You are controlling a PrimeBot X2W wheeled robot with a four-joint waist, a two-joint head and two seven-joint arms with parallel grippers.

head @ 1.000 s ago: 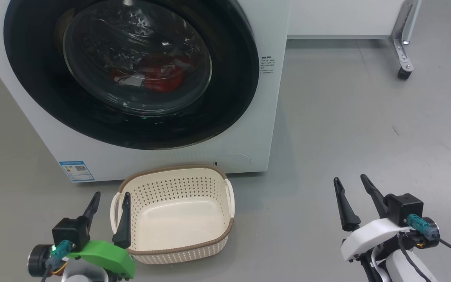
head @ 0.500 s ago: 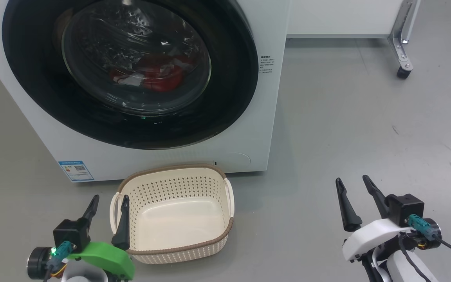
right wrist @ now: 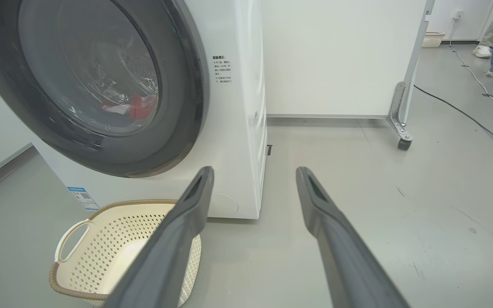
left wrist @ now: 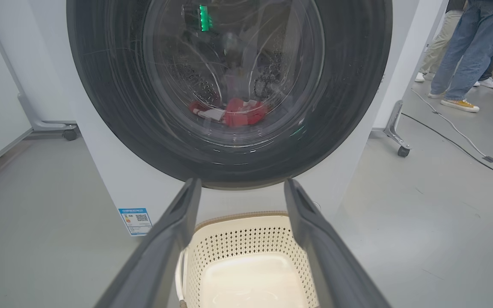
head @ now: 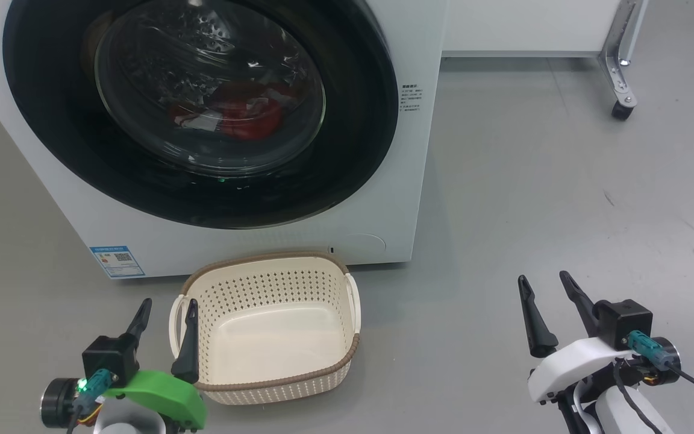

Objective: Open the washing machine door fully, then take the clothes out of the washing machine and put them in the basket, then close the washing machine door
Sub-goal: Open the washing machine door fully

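The white washing machine [head: 377, 199] stands ahead with its black-rimmed washing machine door [head: 359, 120] closed against the front. Through the glass bowl I see the red and white clothes [head: 232, 117] lying low in the drum, also the clothes [left wrist: 238, 114] in the left wrist view. An empty cream basket [head: 275, 386] sits on the floor in front of the machine. My left gripper [head: 166, 313] hovers open at the basket's left handle. My right gripper [head: 544, 289] is open over bare floor, well right of the basket [right wrist: 75, 286].
A white panel on a caster stand [head: 621, 111] stands at the back right. Cables [right wrist: 464, 113] run across the floor there, and people's legs [left wrist: 464, 51] stand beyond. Grey floor lies to the right of the machine.
The whole head view has shifted very slightly; both grippers sit a little lower in it. Nothing has been taken hold of or let go.
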